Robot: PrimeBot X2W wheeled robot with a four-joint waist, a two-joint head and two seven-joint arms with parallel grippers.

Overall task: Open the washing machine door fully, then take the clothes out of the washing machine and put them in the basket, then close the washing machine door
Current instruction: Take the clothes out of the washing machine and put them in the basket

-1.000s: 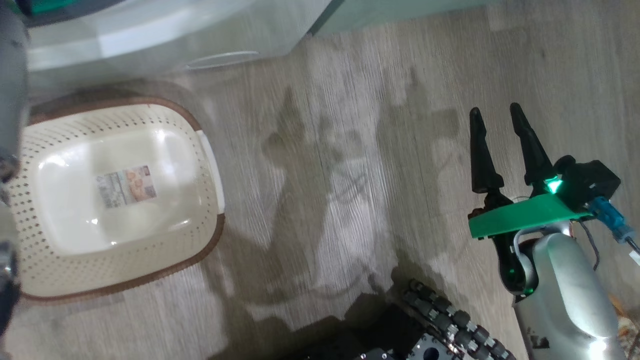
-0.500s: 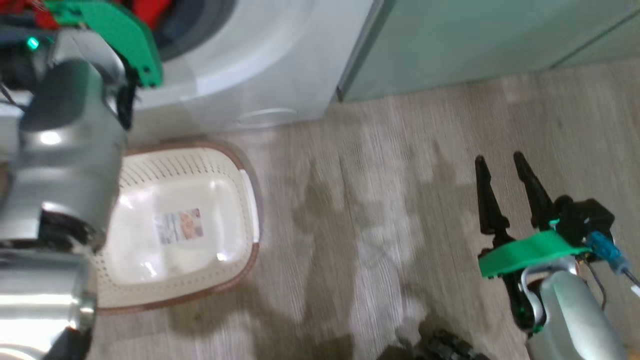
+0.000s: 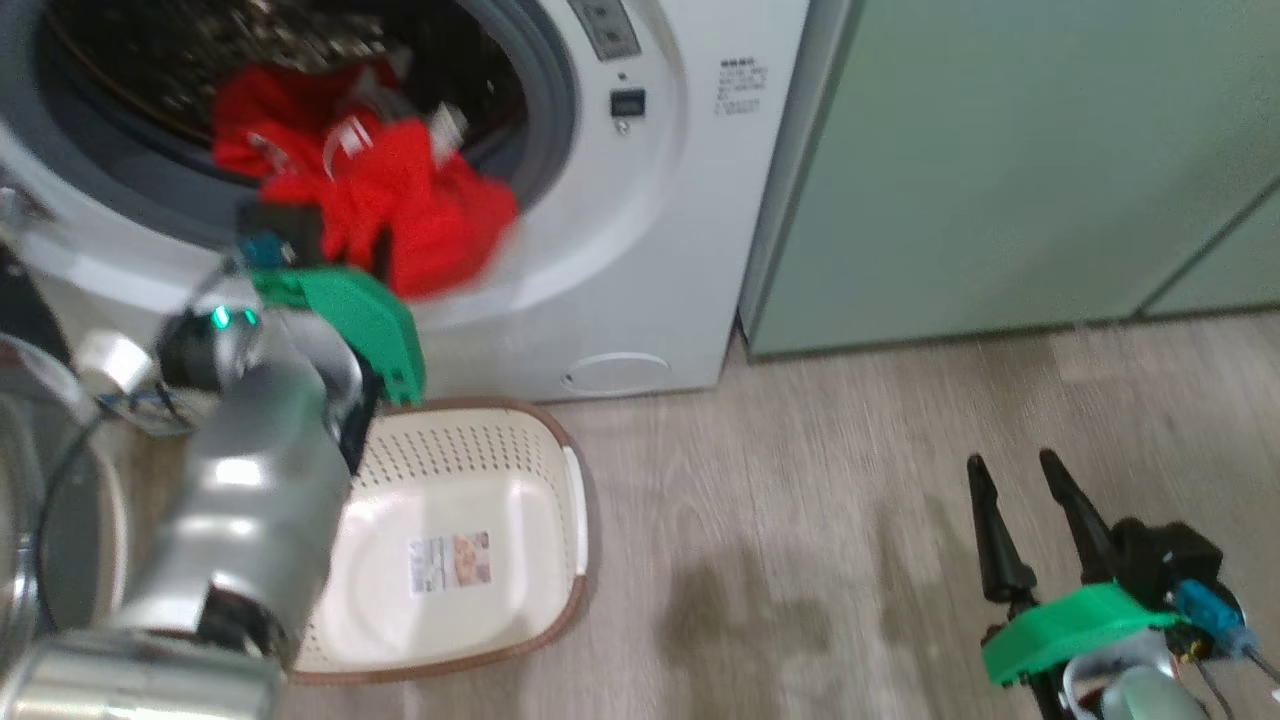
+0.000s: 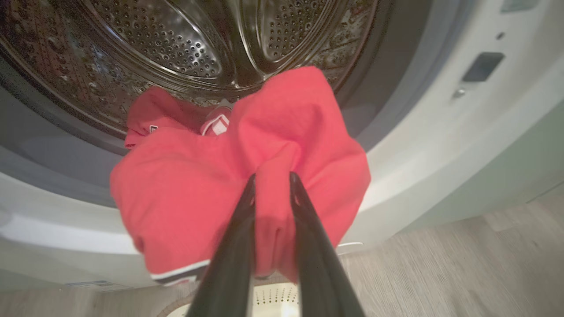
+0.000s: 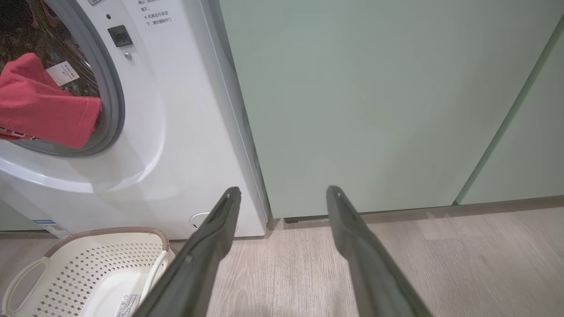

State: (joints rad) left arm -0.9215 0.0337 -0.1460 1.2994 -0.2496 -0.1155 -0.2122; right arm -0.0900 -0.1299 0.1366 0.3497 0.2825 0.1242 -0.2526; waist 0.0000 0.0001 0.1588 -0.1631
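Left end effector (image 4: 272, 175) pinches the clothes (image 4: 185, 198) at the washing machine (image 4: 440, 145) mouth

I am holding my left gripper (image 4: 272, 175), two long dark fingers on a silver forearm (image 3: 245, 480), clamped on a fold of red jersey cloth (image 4: 176, 198). My right gripper (image 3: 1012, 460) is hanging low, its fingers parted and pointing up the head view.

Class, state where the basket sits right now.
In the head view the basket sits on the floor at lower left, just in front of the washing machine.
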